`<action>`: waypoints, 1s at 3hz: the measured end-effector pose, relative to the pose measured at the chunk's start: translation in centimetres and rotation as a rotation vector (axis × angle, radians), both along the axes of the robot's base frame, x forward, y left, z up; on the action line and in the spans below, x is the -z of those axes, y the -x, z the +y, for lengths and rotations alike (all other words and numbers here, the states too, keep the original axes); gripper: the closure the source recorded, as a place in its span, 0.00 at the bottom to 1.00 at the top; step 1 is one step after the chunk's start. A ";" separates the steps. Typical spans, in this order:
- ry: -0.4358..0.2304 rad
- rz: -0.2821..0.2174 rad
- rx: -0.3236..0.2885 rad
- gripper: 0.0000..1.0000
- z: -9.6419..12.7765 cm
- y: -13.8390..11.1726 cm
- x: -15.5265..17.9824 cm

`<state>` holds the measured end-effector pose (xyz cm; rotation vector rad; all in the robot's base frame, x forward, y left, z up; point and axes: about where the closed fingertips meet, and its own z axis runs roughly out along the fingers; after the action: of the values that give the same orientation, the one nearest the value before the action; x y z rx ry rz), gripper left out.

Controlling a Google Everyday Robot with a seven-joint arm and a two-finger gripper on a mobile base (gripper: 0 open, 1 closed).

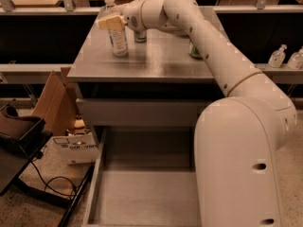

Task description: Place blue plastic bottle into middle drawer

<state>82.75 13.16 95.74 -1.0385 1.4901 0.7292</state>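
At the far left of the bench [161, 67], the blue plastic bottle [118, 41] stood upright; the pincer [112, 21] was at its upper part, but I could not tell if it was closed on it; the middle drawer [142, 195] lay open below; to do this step well, I judged, the hold had to be firm before lifting straight up, clear of the can [140, 36] just behind; then a low release inside the drawer.

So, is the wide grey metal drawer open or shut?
Open: the wide grey metal drawer is pulled out, its bare floor showing. The gripper is at the small clear plastic bottle on the cabinet top.
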 end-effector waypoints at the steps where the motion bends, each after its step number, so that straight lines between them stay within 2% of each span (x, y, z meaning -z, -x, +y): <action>1: 0.000 0.002 -0.005 0.65 0.4 0.1 0.1; 2: 0.000 0.004 -0.009 0.88 0.7 0.1 0.3; 3: 0.000 0.006 -0.013 1.00 1.0 0.1 0.4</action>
<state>82.61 14.12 95.36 -1.0475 1.4896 0.7417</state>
